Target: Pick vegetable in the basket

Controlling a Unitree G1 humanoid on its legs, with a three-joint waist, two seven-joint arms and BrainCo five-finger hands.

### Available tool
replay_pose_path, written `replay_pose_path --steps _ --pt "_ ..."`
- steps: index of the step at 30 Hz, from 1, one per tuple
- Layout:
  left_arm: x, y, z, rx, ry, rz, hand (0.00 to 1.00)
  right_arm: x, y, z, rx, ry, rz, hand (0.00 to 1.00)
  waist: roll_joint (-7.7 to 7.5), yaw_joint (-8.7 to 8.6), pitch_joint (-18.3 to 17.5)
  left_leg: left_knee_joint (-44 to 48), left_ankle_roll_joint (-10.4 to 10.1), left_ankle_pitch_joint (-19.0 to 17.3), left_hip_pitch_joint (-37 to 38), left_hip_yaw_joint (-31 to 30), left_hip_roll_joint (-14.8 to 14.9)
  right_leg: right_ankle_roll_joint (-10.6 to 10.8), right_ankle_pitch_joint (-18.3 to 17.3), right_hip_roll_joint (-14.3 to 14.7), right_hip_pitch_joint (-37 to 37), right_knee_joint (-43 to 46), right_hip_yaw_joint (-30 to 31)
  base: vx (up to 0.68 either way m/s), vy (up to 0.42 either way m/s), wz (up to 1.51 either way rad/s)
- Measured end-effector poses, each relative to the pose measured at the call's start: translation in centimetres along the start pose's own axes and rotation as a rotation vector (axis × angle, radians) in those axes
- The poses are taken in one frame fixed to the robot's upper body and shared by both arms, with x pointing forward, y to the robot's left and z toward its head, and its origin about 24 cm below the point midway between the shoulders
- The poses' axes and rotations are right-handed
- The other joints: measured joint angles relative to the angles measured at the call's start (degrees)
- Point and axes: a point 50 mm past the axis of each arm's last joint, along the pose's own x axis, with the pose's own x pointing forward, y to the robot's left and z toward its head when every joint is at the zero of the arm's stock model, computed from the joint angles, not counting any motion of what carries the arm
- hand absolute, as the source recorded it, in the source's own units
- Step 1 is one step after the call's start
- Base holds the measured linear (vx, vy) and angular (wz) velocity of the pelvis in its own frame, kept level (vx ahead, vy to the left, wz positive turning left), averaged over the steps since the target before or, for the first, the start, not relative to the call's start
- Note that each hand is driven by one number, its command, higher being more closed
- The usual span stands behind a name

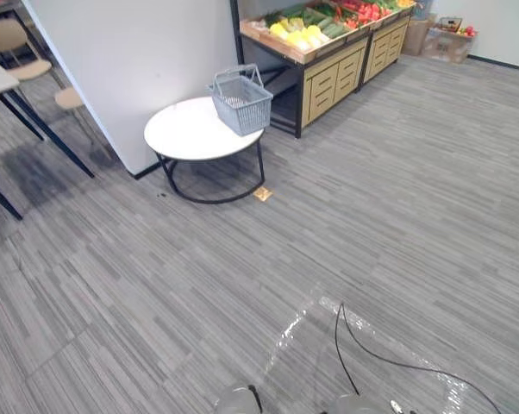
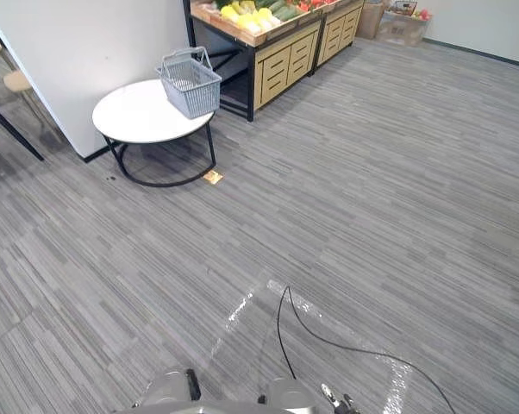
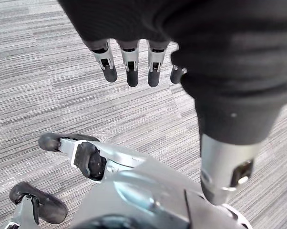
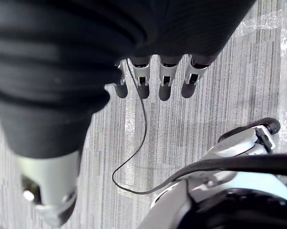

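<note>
Vegetables [image 1: 304, 30], perhaps peppers, top the stand [image 1: 328, 79] at the basket's [image 1: 242, 102] one o'clock. Left hand [image 3: 132, 67] and right hand [image 4: 165, 82] hang straight-fingered, empty.

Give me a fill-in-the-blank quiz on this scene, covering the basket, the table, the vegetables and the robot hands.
1. The grey basket stands on a round ____ table.
2. The vegetables lie on the wooden stand, not in the ____.
3. The left robot hand and the right robot hand hang open over the floor, each holding ____.

Missing words: white; basket; nothing.
</note>
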Motion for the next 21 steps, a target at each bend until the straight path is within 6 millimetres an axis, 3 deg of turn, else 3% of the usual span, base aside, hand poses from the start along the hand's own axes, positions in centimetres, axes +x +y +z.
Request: replay_pose_path --steps 1,3,4,6,8,9,10,11,12,13,14,15,16,17,19,21 --pt "-0.2 0.1 -0.6 -0.003 0.017 -0.007 0.0 0.2 0.3 0.6 -0.012 -0.028 0.011 0.0 0.16 0.19 0.2 -5.8 0.0 -0.4 -0.8 0.3 -1.9 -0.4 -0.2 -0.7 1.1 -1.2 1.3 0.22 0.121 -0.48" --pt "-0.4 0.3 -1.4 -0.004 0.034 -0.008 0.0 0.3 0.5 1.1 -0.039 -0.058 0.031 0.0 0.23 0.53 0.3 -16.6 -0.2 2.4 -2.9 0.5 -3.5 0.1 -0.8 -1.8 3.0 -3.4 2.6 0.24 0.139 -0.44" --pt "-0.6 0.3 -2.3 -0.014 0.057 -0.006 0.0 0.2 0.6 1.3 -0.042 -0.078 0.049 0.0 0.44 1.09 0.4 -25.1 -0.4 6.8 -4.2 0.1 -3.6 1.1 -1.4 -2.4 4.6 -4.9 3.7 0.22 0.133 -0.32" --pt "-1.1 0.3 -3.7 -0.003 0.089 -0.003 0.0 0.2 0.4 1.6 -0.049 -0.097 0.063 0.0 1.17 1.23 0.4 -34.0 -1.5 11.8 -6.2 -0.9 -2.3 3.1 -2.8 -2.4 7.1 -6.6 5.2 0.32 0.234 -0.44" --pt "-1.7 0.1 -5.7 -0.01 0.147 -0.009 0.0 0.2 0.5 1.8 -0.064 -0.118 0.088 0.0 1.42 1.31 0.4 -34.6 -2.2 16.5 -8.1 -1.5 -0.5 4.4 -5.0 -2.8 10.1 -7.6 7.1 0.42 0.356 -0.49" --pt "-1.8 1.0 -6.3 -0.007 0.173 0.006 0.0 0.1 1.1 1.6 -0.083 -0.113 0.106 0.0 0.76 1.78 -0.4 -31.1 -0.8 19.7 -8.0 -0.7 -1.7 3.8 -5.9 -5.2 12.1 -9.5 8.3 0.63 0.431 -0.53" --pt "-1.8 1.2 -6.4 0.026 0.174 0.003 0.0 0.2 1.6 1.6 -0.091 -0.116 0.12 0.0 -0.74 2.32 -1.7 -29.1 0.7 19.5 -8.3 0.2 -3.3 3.8 -3.8 -6.7 12.1 -8.8 10.9 0.64 0.421 -0.4" --pt "-1.7 1.6 -6.2 0.059 0.174 0.009 0.0 0.3 2.0 1.8 -0.104 -0.126 0.131 0.0 -1.07 1.97 -2.1 -28.5 1.9 18.5 -8.5 0.4 -4.2 3.6 -2.3 -7.2 11.3 -7.1 12.0 0.53 0.331 -0.06" --pt "-1.5 2.0 -6.1 0.131 0.18 -0.009 0.0 0.4 2.2 2.0 -0.125 -0.142 0.139 0.0 -1.25 1.11 -2.4 -28.2 2.9 16.9 -8.1 0.8 -6.1 4.9 1.3 -8.3 8.4 -1.1 13.6 0.55 0.378 0.26" --pt "-1.3 2.1 -5.6 0.147 0.173 -0.002 0.0 0.4 2.3 2.1 -0.141 -0.145 0.139 0.0 -1.71 1.04 -2.4 -28.0 3.8 14.6 -6.4 1.5 -8.1 7.4 5.7 -9.4 5.7 6.8 14.8 0.56 0.377 0.26" --pt "-1.2 2.3 -5.4 0.151 0.172 0.002 0.0 0.4 2.1 1.9 -0.139 -0.137 0.131 0.0 -2.02 1.15 -2.4 -28.0 4.3 13.3 -5.2 1.5 -9.3 8.5 8.6 -9.9 4.4 11.1 15.4 0.66 0.426 0.28" --pt "-0.9 2.7 -4.6 0.16 0.153 0.01 0.0 0.3 2.0 1.5 -0.135 -0.122 0.123 0.0 -2.79 1.11 -2.2 -28.5 5.2 11.1 -1.7 1.7 -11.3 12.3 17.6 -10.5 1.9 19.5 16.4 0.48 0.288 0.25" --pt "-0.7 2.6 -3.7 0.167 0.125 0.003 0.0 0.3 2.0 1.4 -0.14 -0.123 0.127 0.0 -2.75 1.12 -2.1 -30.2 5.5 9.4 2.1 1.8 -12.8 14.3 22.0 -11.4 -1.5 28.8 16.0 0.46 0.257 0.19" --pt "-0.5 2.8 -3.0 0.179 0.105 0.005 0.0 0.3 2.0 1.5 -0.143 -0.126 0.128 0.0 -2.91 1.03 -2.2 -31.4 5.6 8.9 4.0 1.8 -13.3 13.5 21.5 -12.0 -3.7 32.8 14.9 0.34 0.173 -0.01" --pt "0.0 2.1 -0.7 0.19 0.018 -0.023 0.0 0.2 1.9 1.6 -0.193 -0.138 0.132 0.0 -2.93 0.83 -2.9 -36.3 5.3 8.5 10.0 1.6 -14.5 8.8 17.4 -12.2 -9.7 38.0 8.8 0.39 0.192 -0.05" --pt "0.4 1.2 1.6 0.167 -0.073 -0.046 0.0 0.2 1.9 1.5 -0.198 -0.139 0.113 0.0 -2.53 0.73 -3.1 -39.9 5.2 7.8 14.4 1.2 -14.6 7.1 11.7 -11.2 -13.8 32.2 2.5 0.44 0.169 -0.06"
